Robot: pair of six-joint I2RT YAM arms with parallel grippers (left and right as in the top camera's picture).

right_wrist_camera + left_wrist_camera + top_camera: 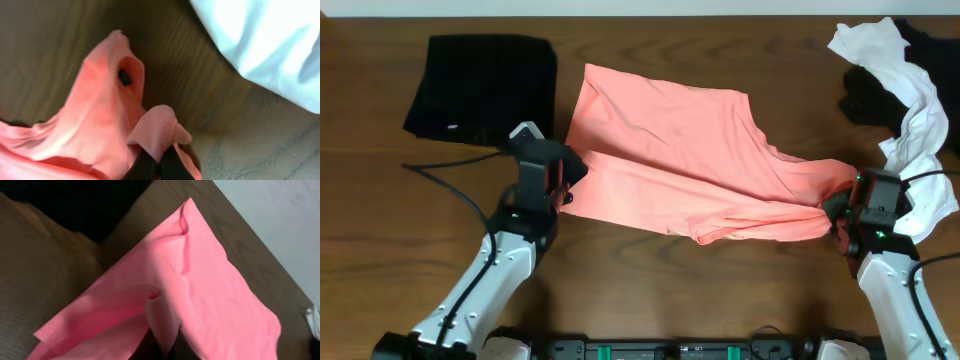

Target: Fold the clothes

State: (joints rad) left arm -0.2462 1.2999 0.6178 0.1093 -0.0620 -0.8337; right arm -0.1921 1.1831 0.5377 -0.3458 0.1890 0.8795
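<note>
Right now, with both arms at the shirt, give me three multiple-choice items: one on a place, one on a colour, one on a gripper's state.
1. Where is the folded black garment?
A) far-left corner of the table
B) on the pink shirt
C) at the near edge

2. What colour is the T-shirt spread mid-table?
A) white
B) salmon-pink
C) black

3. How is the right gripper?
A) open, empty
B) shut on white cloth
C) shut on the T-shirt

Key: 1 A, it lies left of the T-shirt by the far edge. 2 B, pink in every view. 3 C, the right wrist view shows it pinching a pink fold.
</note>
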